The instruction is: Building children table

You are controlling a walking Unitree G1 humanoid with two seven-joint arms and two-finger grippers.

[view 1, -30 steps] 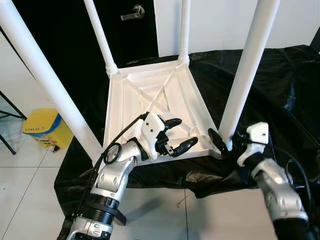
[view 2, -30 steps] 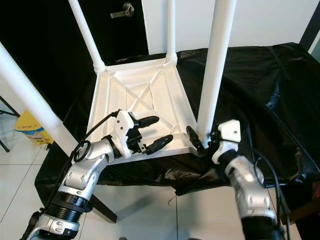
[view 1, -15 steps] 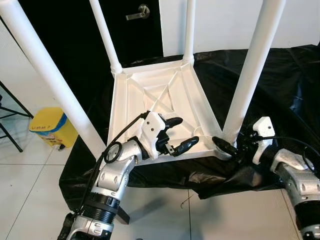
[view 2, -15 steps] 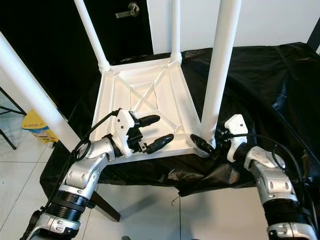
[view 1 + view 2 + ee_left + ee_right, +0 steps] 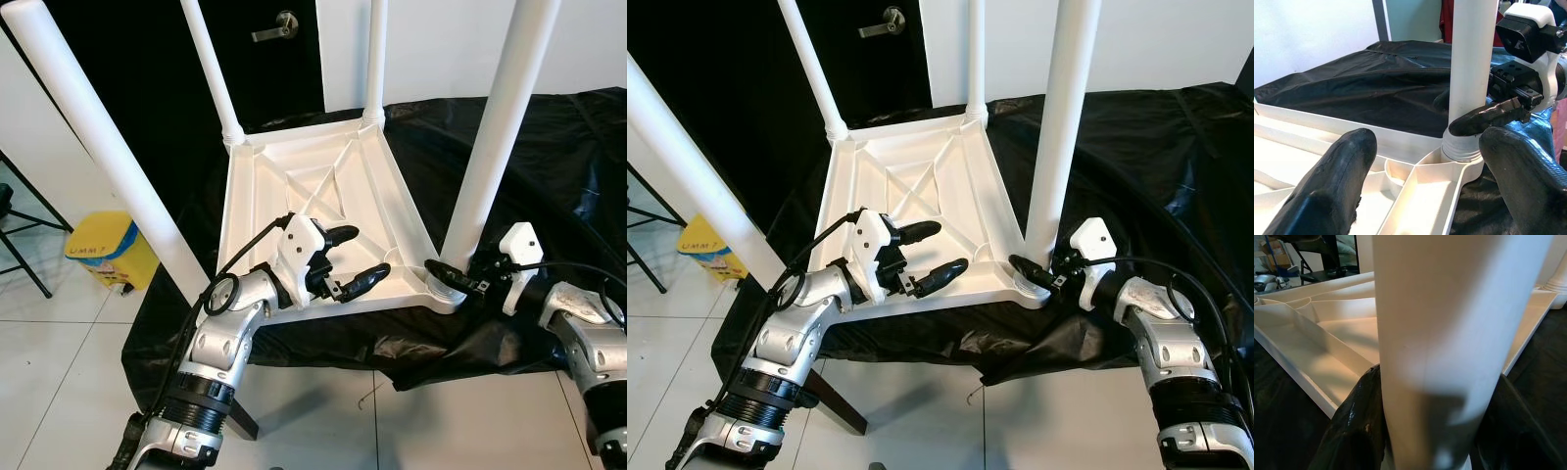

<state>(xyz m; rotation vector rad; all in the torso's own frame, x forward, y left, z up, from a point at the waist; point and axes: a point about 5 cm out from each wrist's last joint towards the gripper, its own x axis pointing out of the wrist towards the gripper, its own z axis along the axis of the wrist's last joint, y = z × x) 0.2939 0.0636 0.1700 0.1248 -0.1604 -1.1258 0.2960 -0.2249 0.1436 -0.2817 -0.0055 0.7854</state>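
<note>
The white children's table (image 5: 257, 211) lies upside down on a black sheet, with all its legs pointing up. My left gripper (image 5: 366, 253) hovers open over the near edge of the underside, with nothing between its fingers (image 5: 1332, 186). My right gripper (image 5: 453, 270) is at the base of the near right leg (image 5: 490, 127), just above its socket. In the right wrist view its fingers (image 5: 1356, 426) press on both sides of that leg (image 5: 1449, 333). The left wrist view looks across the ribs at the same leg (image 5: 1471, 58) with one black finger lying across it.
The black sheet (image 5: 549, 176) covers the surface under the table and hangs over its near edge. A yellow bin (image 5: 103, 253) stands on the tiled floor at the left, beside thin black stand legs (image 5: 20, 245). A dark door with a lever handle (image 5: 277, 24) is behind.
The camera has shifted a little. My right arm has swung outward to the right while its fingers stay at the leg's base. The left gripper holds its place, still open.
</note>
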